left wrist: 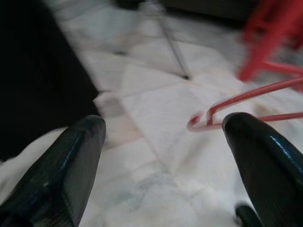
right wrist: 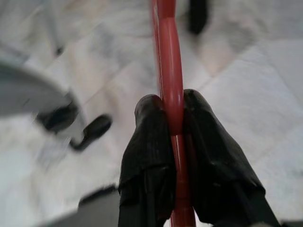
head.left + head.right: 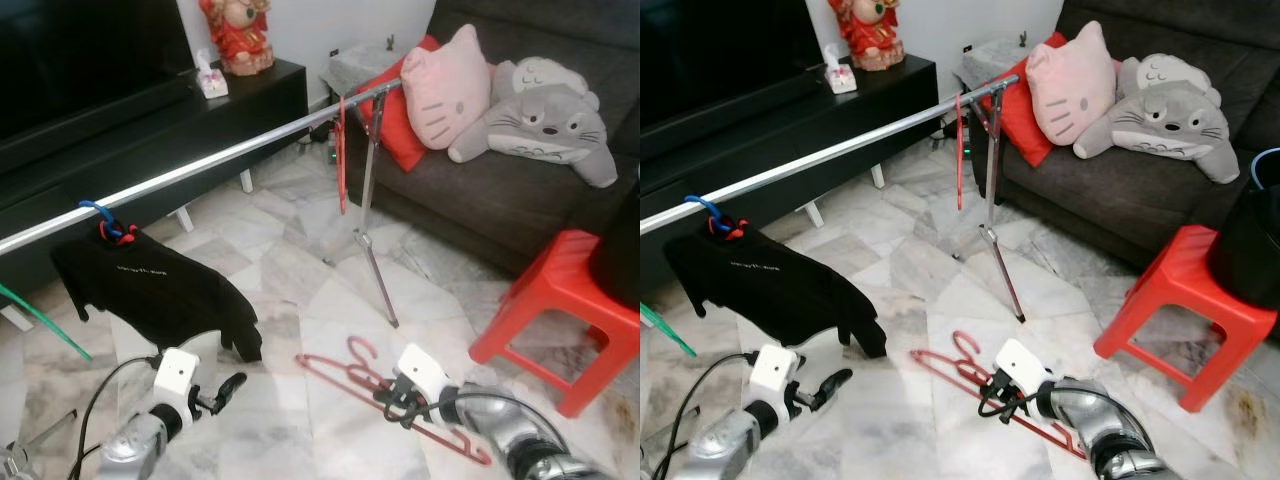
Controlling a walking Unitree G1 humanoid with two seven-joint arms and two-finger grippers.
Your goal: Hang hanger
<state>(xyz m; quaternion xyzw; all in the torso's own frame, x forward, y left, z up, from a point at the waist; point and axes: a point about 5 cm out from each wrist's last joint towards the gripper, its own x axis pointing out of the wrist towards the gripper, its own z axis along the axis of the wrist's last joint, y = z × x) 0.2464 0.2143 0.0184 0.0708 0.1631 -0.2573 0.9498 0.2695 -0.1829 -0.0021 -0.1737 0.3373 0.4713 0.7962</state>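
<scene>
Even indoor light; head views sharp, wrist views blurred.

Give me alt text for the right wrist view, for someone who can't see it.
Close-up of the right end effector, its two black fingers clamped on the thin bar of a red hanger. Behind it, blurred, lies a pale marble floor, with the left end effector out of focus.

glossy red plastic hanger [image 3: 372,385], shiny metal clothes rail [image 3: 220,158], matt black cloth shirt [image 3: 155,290], polished marble floor [image 3: 300,290], smooth red plastic stool [image 3: 560,310], plush cushions [image 3: 445,85]
</scene>
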